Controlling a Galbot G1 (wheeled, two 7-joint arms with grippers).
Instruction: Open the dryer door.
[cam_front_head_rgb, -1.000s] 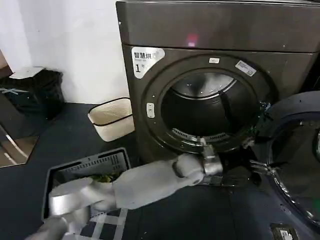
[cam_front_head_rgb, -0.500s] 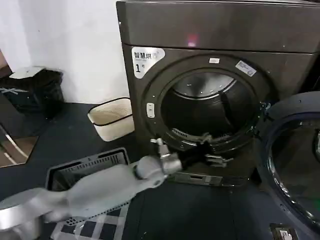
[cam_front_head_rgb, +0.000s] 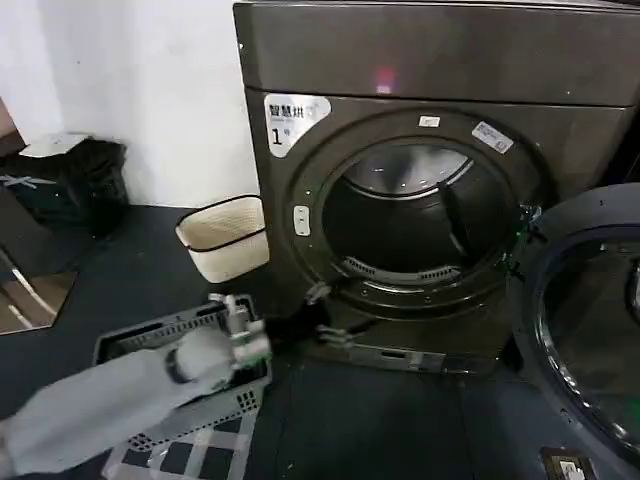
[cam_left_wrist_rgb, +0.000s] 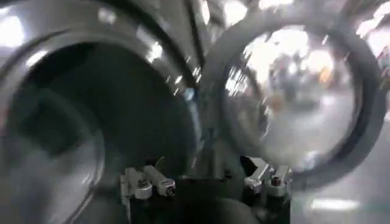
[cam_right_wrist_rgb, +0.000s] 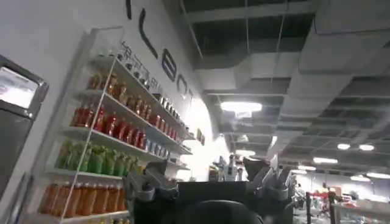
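The dryer door stands swung wide open at the right of the machine, hinged beside the drum opening, its dark inner side and glass facing the room. The drum mouth is fully exposed, with the grey front panel around it and a white label at its upper left. The left gripper hangs low in front of the machine, just below and to the left of the drum's lower rim, apart from the door and holding nothing; its fingers are spread, with a clear gap between them. In the left wrist view the door shows as a round ring beside the dark drum. The left arm reaches over a grey basket on the floor, and a white bin sits by the wall. The right gripper points up toward shelves of bottles and a ceiling; its fingers are parted and empty.
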